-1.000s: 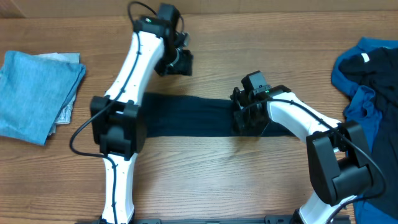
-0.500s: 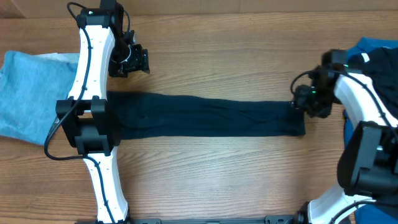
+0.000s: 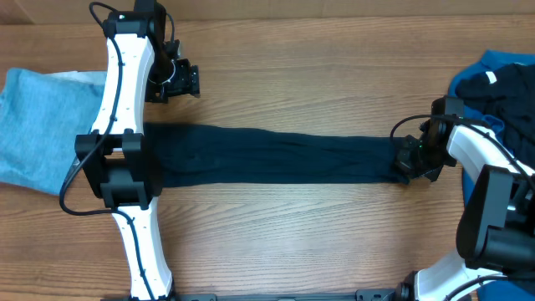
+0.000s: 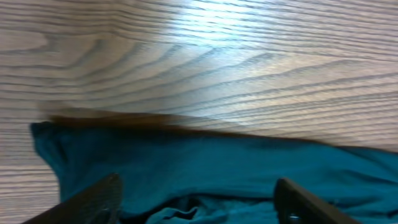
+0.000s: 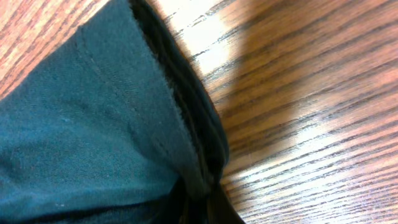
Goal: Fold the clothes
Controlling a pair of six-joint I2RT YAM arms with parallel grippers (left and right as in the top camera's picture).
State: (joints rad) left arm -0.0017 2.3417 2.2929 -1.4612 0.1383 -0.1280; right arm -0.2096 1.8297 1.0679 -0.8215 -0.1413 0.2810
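1. Dark navy garment (image 3: 276, 156): folded into a long narrow band, stretched flat left to right across the surface (image 3: 292, 242), right end pinched in the right tool (image 3: 408, 160).
2. Light blue garment (image 3: 38, 125): folded flat at the left edge, with a pale grey one (image 3: 82, 77) showing beneath it.
3. Royal blue garment (image 3: 510, 60): a crumpled heap at the right edge, mixed with dark cloth.

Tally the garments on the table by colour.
Dark navy: 2, the stretched strip and the dark piece in the right pile
Royal blue garment: 1
Light blue garment: 1
Pale grey sliver: 1
Total: 5 visible
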